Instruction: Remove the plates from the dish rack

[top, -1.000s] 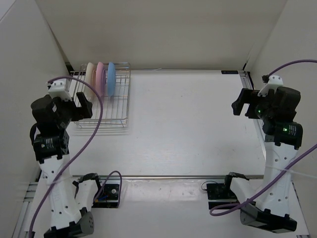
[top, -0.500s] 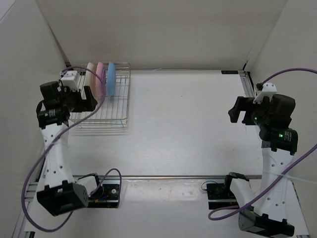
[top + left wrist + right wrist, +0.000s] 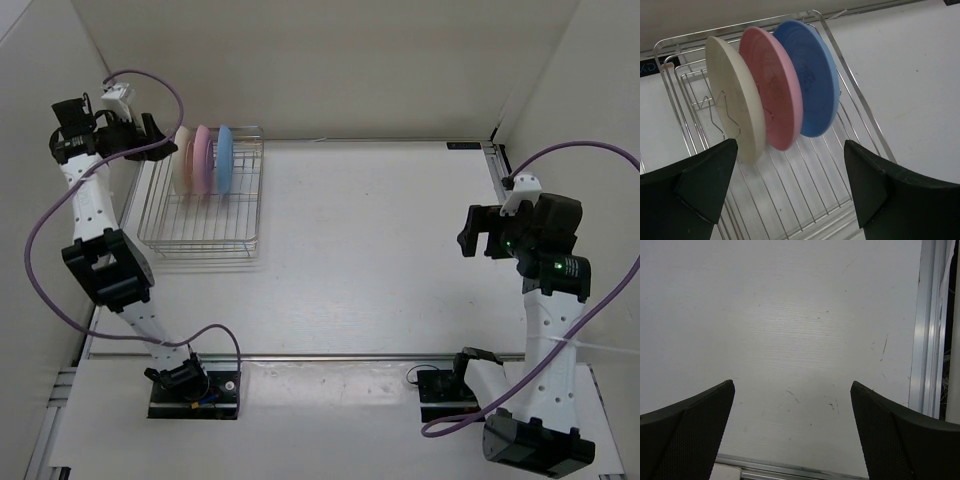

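Observation:
Three plates stand on edge in a row at the far end of the dish rack: a cream plate, a pink plate and a light blue plate. My left gripper hangs open just left of the cream plate, above the rack's far left corner, and holds nothing. From the left wrist the cream plate, pink plate and blue plate lean in the wire rack, ahead of the open left gripper. My right gripper is open and empty over bare table at the right.
White walls close in the table at the left, back and right, and the rack sits close to the left wall. An aluminium rail runs along the table's right edge. A purple cable loops off the left arm.
My left arm has stretched down and back, carrying its open gripper from the rack's near left side to beside the cream plate. The right gripper has sunk slightly and shifted left.

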You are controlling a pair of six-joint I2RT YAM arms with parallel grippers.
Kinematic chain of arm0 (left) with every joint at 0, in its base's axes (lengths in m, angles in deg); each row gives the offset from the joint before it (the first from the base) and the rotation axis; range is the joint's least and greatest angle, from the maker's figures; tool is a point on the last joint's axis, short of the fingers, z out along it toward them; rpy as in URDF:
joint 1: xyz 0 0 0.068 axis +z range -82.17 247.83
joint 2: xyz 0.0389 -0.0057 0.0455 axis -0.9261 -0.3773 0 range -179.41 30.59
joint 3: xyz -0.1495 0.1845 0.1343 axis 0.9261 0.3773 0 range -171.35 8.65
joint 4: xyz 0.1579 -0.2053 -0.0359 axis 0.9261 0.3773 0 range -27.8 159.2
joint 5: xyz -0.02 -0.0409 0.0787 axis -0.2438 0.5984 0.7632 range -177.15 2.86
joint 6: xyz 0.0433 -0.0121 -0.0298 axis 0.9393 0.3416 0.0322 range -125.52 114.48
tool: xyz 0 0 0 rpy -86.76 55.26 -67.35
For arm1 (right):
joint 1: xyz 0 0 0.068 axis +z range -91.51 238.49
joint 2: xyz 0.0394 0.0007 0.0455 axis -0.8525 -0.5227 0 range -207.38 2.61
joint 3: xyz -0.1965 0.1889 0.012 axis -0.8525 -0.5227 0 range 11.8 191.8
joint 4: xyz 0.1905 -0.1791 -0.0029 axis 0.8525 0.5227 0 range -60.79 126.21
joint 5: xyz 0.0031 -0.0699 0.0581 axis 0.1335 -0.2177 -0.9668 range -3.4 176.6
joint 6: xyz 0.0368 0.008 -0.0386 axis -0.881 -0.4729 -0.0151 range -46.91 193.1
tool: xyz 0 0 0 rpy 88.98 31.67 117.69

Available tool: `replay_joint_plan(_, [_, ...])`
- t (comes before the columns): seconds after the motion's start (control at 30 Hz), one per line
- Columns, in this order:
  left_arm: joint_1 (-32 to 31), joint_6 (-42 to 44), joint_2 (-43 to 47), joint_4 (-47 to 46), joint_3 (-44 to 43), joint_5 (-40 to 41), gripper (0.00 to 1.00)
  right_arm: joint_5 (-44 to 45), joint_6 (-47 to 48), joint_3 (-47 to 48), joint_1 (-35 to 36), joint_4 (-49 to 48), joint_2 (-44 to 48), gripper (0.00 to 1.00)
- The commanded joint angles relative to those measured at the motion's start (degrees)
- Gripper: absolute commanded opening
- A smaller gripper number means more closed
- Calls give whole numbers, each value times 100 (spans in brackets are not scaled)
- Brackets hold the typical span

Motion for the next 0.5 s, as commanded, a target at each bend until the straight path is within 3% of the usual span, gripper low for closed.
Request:
replay_joint_plan(0.0, [55, 270, -610, 276, -676, -514, 99, -226, 272, -196, 15, -267, -135, 100])
replay_joint_plan(0.17, [161, -54, -1482, -66, -1468, -777, 99, -499, 272, -303, 15, -461, -241, 100])
replay_joint_plan(0.37, [161, -450, -2019, -515, -1521, -927, 98, -447, 166, -364, 15, -514, -469, 100])
replay_joint_plan(0.47, [161, -450, -2160, -515, -1521, -988, 92, -394, 166, -364, 15, -514, -469, 100])
